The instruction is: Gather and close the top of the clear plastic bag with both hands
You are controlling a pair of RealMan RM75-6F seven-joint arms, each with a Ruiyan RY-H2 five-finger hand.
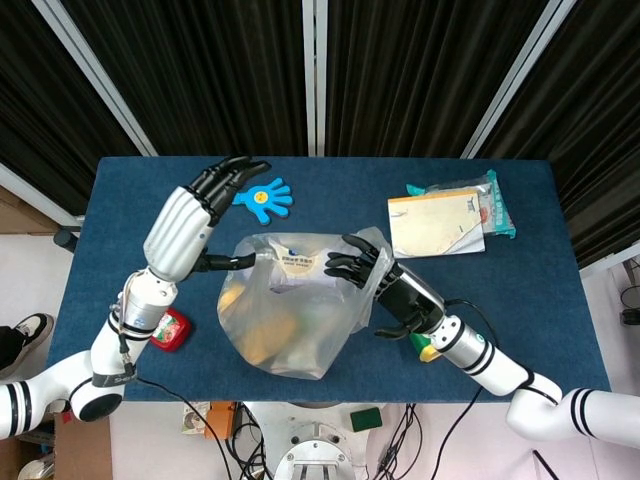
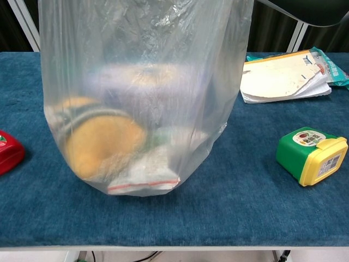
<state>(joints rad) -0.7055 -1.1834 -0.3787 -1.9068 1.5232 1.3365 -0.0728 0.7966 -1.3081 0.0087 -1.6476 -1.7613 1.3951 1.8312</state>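
Observation:
The clear plastic bag (image 1: pixel 290 325) stands upright in the middle of the blue table, filling most of the chest view (image 2: pixel 142 98). Inside it lie a round orange-yellow item (image 2: pixel 103 144), a zip pouch with a red strip (image 2: pixel 144 179) and a white-and-blue package (image 1: pixel 300 263). My left hand (image 1: pixel 190 228) is at the bag's left, its fingers spread upward and away and only its thumb (image 1: pixel 235 262) reaching into the rim. My right hand (image 1: pixel 385 288) grips the right rim, fingers curled over the plastic. Of my hands, only part of the right one shows in the chest view.
A blue hand-shaped clapper (image 1: pixel 265 198) lies behind the bag. A red container (image 1: pixel 168 328) sits front left. A green-and-yellow box (image 2: pixel 311 155) sits front right, under my right forearm. A notebook (image 1: pixel 438 222) and a teal packet (image 1: pixel 497 205) lie at the back right.

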